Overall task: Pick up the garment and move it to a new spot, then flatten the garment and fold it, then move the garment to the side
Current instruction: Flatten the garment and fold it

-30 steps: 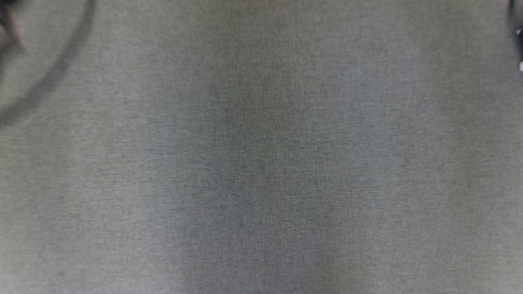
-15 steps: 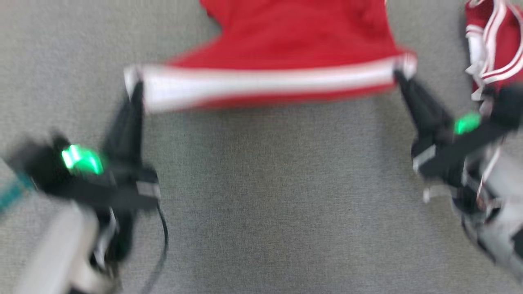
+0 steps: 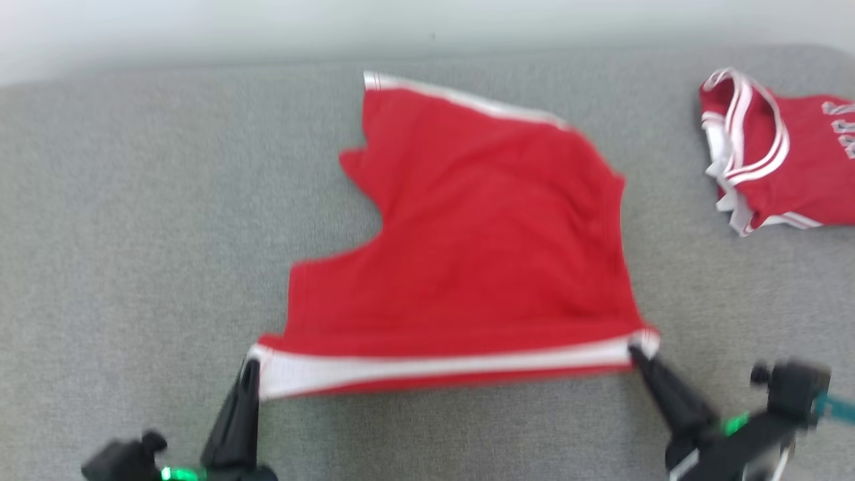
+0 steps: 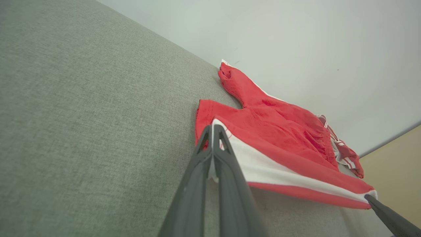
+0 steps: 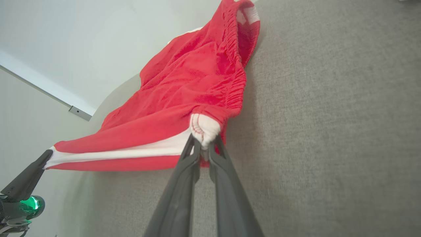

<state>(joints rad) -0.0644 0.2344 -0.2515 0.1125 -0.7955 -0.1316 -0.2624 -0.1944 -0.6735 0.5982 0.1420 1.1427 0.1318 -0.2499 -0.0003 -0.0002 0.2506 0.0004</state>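
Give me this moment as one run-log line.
left gripper: shut on red shorts corner | right gripper: shut on opposite corner | white band: stretched between them

1. Our head camera looked forward and down on the grey cloth surface (image 3: 133, 200), with the garment (image 3: 481, 234) centred at middling range.
2. Our left wrist camera sat low, close behind the left gripper (image 4: 213, 128), facing the pale wall (image 4: 296, 39).
3. Our right wrist camera sat likewise behind the right gripper (image 5: 202, 144).
4. All three views shared the garment's white-banded side; each wrist view caught the other gripper's tip.

Left claw (image 3: 249, 366) base and second red jersey (image 3: 768, 160) lettering, partly beyond head-view edges.
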